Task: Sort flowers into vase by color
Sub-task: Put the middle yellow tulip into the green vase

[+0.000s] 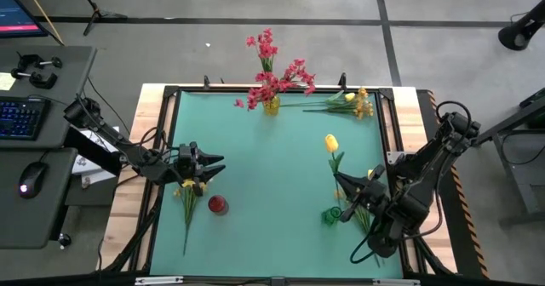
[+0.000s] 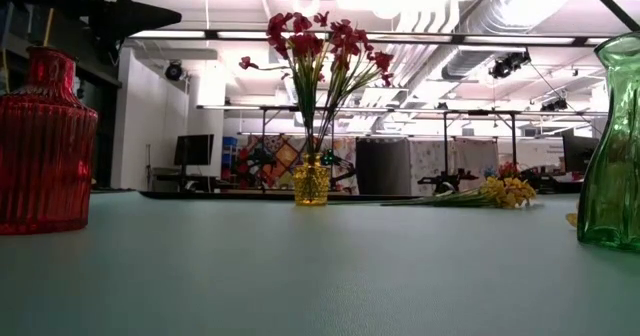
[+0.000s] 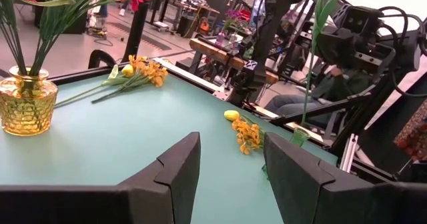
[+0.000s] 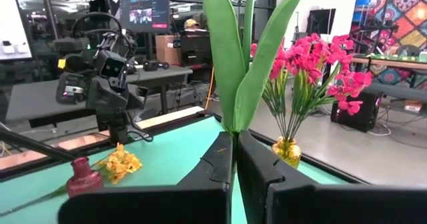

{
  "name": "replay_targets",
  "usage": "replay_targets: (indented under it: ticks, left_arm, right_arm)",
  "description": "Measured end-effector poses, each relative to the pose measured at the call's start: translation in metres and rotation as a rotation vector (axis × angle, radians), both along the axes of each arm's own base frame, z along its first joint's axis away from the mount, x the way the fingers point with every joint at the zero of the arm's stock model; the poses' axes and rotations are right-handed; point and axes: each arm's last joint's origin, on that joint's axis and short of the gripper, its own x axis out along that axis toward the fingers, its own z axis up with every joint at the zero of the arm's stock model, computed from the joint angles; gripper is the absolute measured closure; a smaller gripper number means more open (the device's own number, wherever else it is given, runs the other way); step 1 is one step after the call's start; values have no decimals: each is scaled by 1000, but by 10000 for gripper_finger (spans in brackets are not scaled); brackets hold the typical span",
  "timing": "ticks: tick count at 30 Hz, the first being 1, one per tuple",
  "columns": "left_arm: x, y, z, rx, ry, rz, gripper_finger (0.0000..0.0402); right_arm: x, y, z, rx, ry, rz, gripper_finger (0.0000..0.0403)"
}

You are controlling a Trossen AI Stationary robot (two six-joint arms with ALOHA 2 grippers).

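My right gripper [image 1: 344,185] is shut on a yellow tulip, whose bud [image 1: 331,141] shows in the high view and whose leaves [image 4: 248,57] rise in front of the right wrist camera. The green vase [image 1: 330,215] stands just beside the gripper. My left gripper [image 1: 210,165] hovers open at the table's left, over an orange-yellow spray [image 1: 187,191] lying flat beside the red vase [image 1: 218,204]. The yellow vase [image 1: 271,106] at the far edge holds the red-pink flowers [image 1: 277,77]. More orange-yellow sprays [image 1: 358,104] and a tulip bud [image 1: 349,96] lie at the far right. My right gripper pinches the tulip's green stem [image 4: 233,139] between its two fingers, just below where the leaves branch off. The tulip stands upright and lifted in the hold [image 3: 309,64]. Its lower end reaches down toward the green vase [image 3: 298,137]; I cannot tell whether it is inside.
Another orange-yellow spray [image 3: 247,135] with a yellow bud [image 3: 231,115] lies on the mat near the right arm. The middle of the green mat [image 1: 272,163] is bare. A black frame [image 1: 281,90] edges the table. A person sits beyond the table [image 3: 313,91].
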Motion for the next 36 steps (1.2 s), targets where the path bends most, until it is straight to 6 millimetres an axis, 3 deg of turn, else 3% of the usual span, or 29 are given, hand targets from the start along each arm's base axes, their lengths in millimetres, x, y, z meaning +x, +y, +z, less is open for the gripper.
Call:
replay_targets:
  ticks: [11, 21, 36]
  left_arm:
    - [0, 0, 0, 0, 1, -13, 250]
    - [0, 0, 0, -1, 1, -15, 250]
    - [0, 0, 0, -17, -3, -15, 250]
  right_arm:
    - [5, -3, 0, 27, -22, -21, 403]
    - [12, 9, -19, -6, 5, -13, 403]
    - [-2, 24, -22, 8, 59, 86, 403]
